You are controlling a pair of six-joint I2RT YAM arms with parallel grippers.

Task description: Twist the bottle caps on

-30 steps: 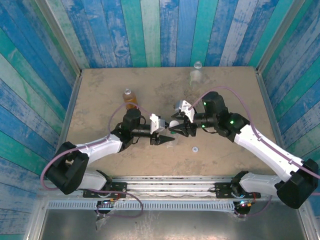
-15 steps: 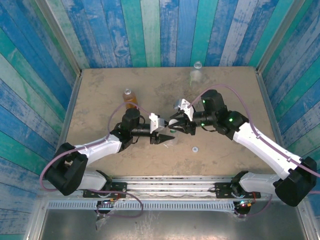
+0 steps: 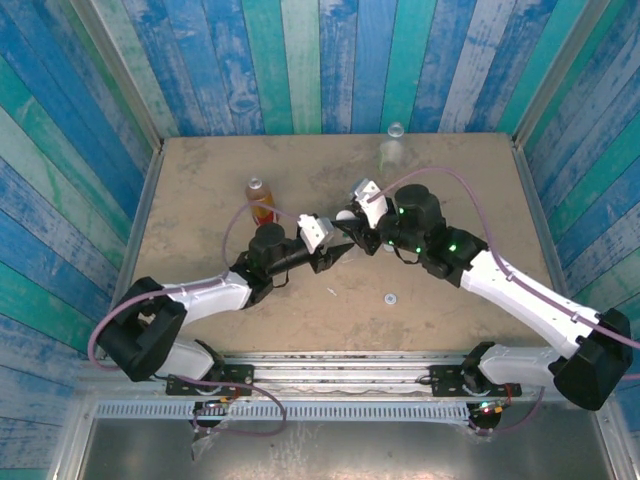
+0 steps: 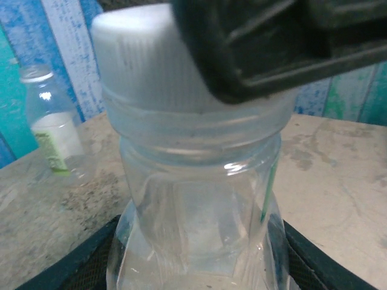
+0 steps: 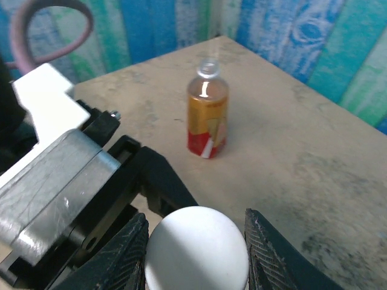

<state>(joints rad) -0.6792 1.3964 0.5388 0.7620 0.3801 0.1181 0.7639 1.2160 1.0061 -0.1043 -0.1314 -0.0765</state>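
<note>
The right pincer has just narrowed onto the round white plastic cap; the left pincer holds the clear plastic bottle beneath it, so twisting can begin.

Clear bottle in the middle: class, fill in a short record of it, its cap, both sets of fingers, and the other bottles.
clear bottle: gripped by its body between the left fingers
white cap: sitting on that bottle's neck, right fingers closed on it
orange bottle: upright on the table, no cap
green-label bottle: upright near the far table edge
loose cap: flat on the table, by the right arm
</note>
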